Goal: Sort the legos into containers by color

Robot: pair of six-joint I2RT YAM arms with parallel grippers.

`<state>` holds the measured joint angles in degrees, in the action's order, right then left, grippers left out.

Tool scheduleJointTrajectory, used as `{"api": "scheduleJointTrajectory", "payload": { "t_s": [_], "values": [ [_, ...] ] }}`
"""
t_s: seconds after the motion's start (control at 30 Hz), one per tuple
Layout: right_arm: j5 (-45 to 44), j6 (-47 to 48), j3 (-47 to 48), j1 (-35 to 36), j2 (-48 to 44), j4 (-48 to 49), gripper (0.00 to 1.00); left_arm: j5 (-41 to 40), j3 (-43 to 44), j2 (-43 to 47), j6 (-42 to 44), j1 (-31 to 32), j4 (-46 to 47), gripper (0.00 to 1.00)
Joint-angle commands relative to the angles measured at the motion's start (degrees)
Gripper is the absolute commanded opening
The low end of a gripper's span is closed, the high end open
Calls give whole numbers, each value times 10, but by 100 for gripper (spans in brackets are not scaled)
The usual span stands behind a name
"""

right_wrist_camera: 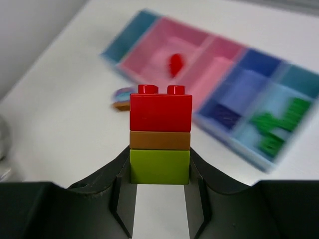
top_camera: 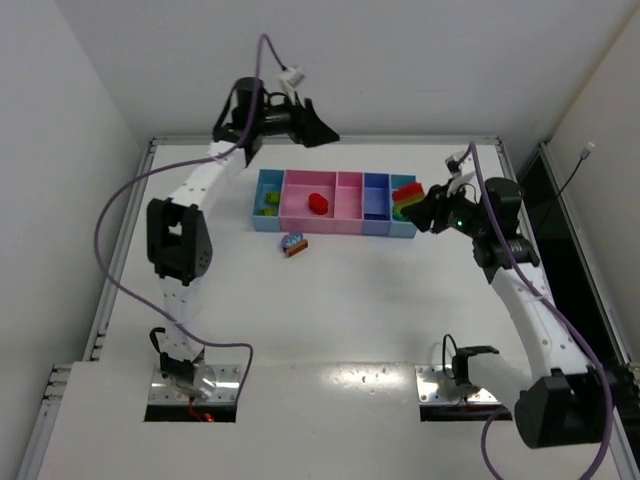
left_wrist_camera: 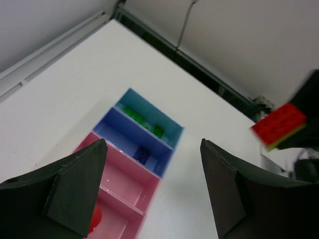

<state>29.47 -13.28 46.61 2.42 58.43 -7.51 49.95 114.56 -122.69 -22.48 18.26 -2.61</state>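
The left arm [top_camera: 205, 180] is showing white link shells joined by blocky black joint housings [top_camera: 178, 240]. The right arm [top_camera: 535, 310] is wearing the same white-and-black scheme, with a bulky black housing at five o'clock of the top view. A purple cable [top_camera: 103, 235] is trailing along the left arm, bulging toward nine o'clock and ending by a white connector [top_camera: 292, 74]. A second purple cable [top_camera: 484, 448] is running along the right arm. A small green light [top_camera: 458, 212] is glowing on the right wrist. Both bases are sitting on silvery plates [top_camera: 228, 380]. The left gripper [left_wrist_camera: 153, 143] and right gripper [right_wrist_camera: 159, 167] are presenting matte black, wedge-shaped fingers.
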Motion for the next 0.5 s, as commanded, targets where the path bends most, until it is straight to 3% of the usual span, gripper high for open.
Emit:
{"api": "scheduleJointTrajectory", "payload": {
  "t_s": [0.0,0.03,0.07,0.1,0.13,0.17,0.23,0.27,0.37,0.47],
  "values": [
    [322,18,17,-4,92,71,0,217,-51,67,-70,-20,91,82],
    [366,12,48,-4,125,71,0,276,-99,88,-98,-20,126,82],
    [434,11,66,-4,189,50,0,297,-135,103,-140,-20,259,82],
    [459,19,114,-4,220,24,0,306,-217,121,-254,-20,356,82],
    [473,30,135,-4,243,1,0,320,-248,150,-314,-20,451,82],
    [493,12,146,2,264,26,0,332,-264,150,-391,-20,555,78],
    [522,-52,167,2,281,75,0,358,-290,150,-466,-5,633,75],
    [534,-53,207,8,296,45,0,363,-302,150,-516,-5,759,74],
    [561,-36,260,15,337,14,0,378,-302,121,-703,11,938,74],
    [573,-41,272,27,349,20,0,384,-302,115,-678,18,911,75]
  ]
}}
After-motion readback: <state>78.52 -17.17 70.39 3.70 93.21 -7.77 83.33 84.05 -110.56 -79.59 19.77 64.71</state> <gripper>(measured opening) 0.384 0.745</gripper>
